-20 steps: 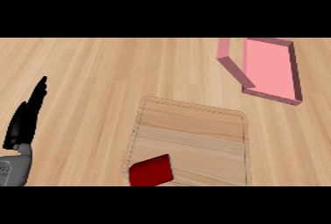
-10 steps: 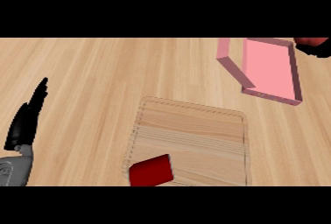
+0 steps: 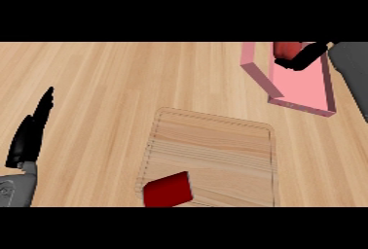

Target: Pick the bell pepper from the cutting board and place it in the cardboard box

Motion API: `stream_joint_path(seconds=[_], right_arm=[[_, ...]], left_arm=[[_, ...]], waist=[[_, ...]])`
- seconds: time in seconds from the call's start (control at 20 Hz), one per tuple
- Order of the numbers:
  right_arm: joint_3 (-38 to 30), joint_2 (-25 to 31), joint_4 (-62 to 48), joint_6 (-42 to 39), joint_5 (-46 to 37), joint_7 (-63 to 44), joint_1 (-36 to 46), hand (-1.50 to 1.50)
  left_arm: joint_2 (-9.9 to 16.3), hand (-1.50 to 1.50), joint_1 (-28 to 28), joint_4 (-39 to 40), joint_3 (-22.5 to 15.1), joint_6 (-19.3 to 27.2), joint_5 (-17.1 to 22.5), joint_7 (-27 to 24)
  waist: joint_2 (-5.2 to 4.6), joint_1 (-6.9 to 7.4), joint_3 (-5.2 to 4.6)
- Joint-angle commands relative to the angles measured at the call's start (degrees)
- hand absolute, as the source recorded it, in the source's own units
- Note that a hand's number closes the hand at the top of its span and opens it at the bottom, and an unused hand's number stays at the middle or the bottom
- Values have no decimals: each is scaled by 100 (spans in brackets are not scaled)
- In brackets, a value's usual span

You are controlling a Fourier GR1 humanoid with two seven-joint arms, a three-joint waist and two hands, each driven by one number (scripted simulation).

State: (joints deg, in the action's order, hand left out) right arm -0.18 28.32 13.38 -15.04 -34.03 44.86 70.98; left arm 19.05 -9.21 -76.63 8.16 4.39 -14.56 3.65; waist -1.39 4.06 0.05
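- Head view: one cutting board [image 3: 215, 155], one pink-walled box [image 3: 259, 78], two hands.
- One red bell pepper [image 3: 287, 48] sits in my right hand [image 3: 305, 56], fingers curled round it, above the box's far end.
- One dark red block [image 3: 169, 189] lies on the board's near left corner.
- My left hand [image 3: 32, 131] rests at the left edge, fingers straight.
- Since half a second ago, my right hand has come further in over the box; the rest is unchanged.
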Motion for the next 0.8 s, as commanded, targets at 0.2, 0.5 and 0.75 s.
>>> stream_joint_path(seconds=[0.2, 0.5, 0.75], right_arm=[[-13, -457, -711, -164, -92, -522, 25, -150], [-281, -417, -713, -440, 139, -330, 211, -150], [-848, -354, -653, -286, 680, 37, 59, -150]], left_arm=[[63, 0, 105, -130, 40, -63, 3, -45], [60, 0, 46, 65, 112, -20, -15, -117], [16, 0, 43, -85, 85, -20, -10, -18]], waist=[[-17, 24, 3], [-28, 9, 4], [-10, -10, 9]])
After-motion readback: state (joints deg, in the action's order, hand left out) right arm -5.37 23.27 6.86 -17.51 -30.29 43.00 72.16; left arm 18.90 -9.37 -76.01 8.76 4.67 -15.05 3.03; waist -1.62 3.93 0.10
